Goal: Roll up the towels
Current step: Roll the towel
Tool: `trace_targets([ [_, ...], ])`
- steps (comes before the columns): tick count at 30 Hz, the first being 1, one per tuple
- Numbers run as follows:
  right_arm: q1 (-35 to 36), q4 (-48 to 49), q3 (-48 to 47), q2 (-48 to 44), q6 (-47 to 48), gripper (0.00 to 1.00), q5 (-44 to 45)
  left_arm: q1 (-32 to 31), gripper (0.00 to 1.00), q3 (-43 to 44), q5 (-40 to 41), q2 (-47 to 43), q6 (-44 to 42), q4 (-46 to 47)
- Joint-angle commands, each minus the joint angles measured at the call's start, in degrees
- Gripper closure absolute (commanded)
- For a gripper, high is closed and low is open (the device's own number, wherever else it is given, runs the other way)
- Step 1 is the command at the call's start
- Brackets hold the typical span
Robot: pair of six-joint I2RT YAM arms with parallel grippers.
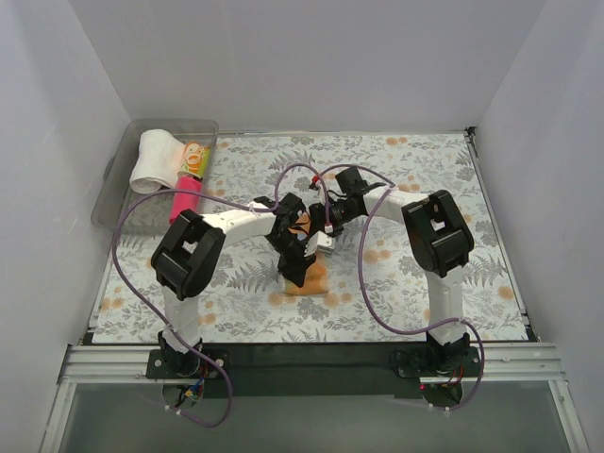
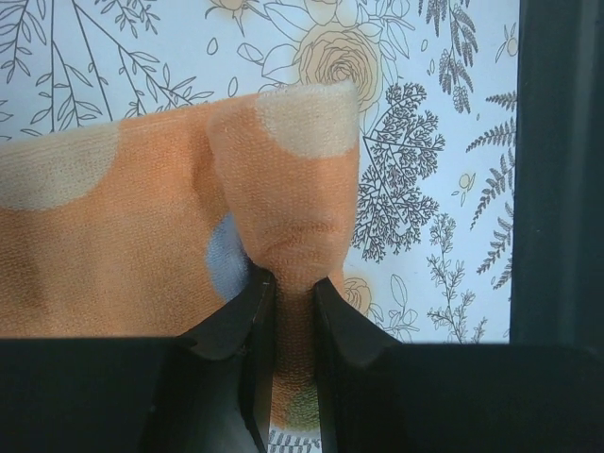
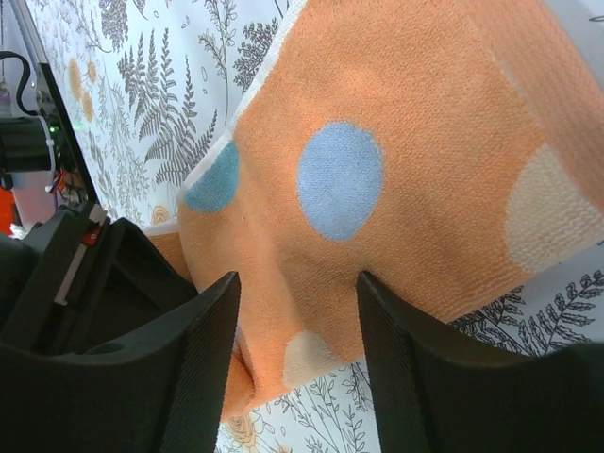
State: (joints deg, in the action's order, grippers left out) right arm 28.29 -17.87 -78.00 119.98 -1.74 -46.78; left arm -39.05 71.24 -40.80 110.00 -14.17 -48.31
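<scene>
**A:** Surface: grey-and-orange floral table covering (image 1: 425, 189), plain white walls on three sides. First item?

**B:** Orange spotted towel (image 2: 123, 236). Location: middle of the covering, under both wrists. Condition: not yet rolled, one edge gathered into a raised fold.

**A:** Held by?

**B:** Left gripper (image 2: 294, 283), jaws clamped tight on that fold. It is pinched close to the hem, probably so the edge can be turned over to begin the roll.

**A:** Right gripper (image 3: 294, 283)?

**B:** Jaws partly open above the cloth, just short of a blue spot, gripping nothing. My reading is that it stands ready to pin or take the neighbouring stretch so the turn runs even.

**A:** Remaining stock?

**B:** Clear plastic bin (image 1: 111, 175), far left corner. It contains a white towel (image 1: 156, 160), rolled, with a yellow patterned towel (image 1: 195, 156) just beside it. A magenta towel (image 1: 186, 200), rolled, lies at the bin's near end; I cannot tell whether it is fully inside.

**A:** Progress?

**B:** Judged: three done, the orange one at its first turn.
</scene>
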Motion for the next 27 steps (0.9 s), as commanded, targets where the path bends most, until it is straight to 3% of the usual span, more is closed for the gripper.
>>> trace_targets([
  [1,-0.4,0.4,-0.6,-1.7,1.6,0.48,4.0,0.5,1.00,1.9,4.4,6.3,-1.2,-1.0],
  [13,-15.0,-10.0,-10.3,-8.5,15.7,0.27,12.8,1.6,0.99,5.0,5.6,14.5,-1.9,-7.2],
  [15,-16.9,-12.3,-11.0,-10.5,20.7,0.24,15.1,1.9,0.96,7.5,5.5,16.2,-1.7,-8.7],
  [17,-19.7,-13.7,-11.0,-14.0,24.7,0.15,14.2,2.1,0.94,10.0,5.1,19.7,-1.3,-11.4],
  [19,-20.6,-15.6,-9.6,-17.4,27.4,0.14,13.7,3.0,0.92,13.6,3.8,22.7,-0.4,-13.1],
  [24,-16.8,-19.9,0.1,-32.9,36.0,0.11,13.0,4.4,0.90,20.0,2.3,28.2,-0.2,-16.4],
  [27,-8.4,-19.8,8.0,-40.7,37.7,0.09,15.9,4.7,0.88,22.8,2.4,30.9,-2.6,-19.6],
])
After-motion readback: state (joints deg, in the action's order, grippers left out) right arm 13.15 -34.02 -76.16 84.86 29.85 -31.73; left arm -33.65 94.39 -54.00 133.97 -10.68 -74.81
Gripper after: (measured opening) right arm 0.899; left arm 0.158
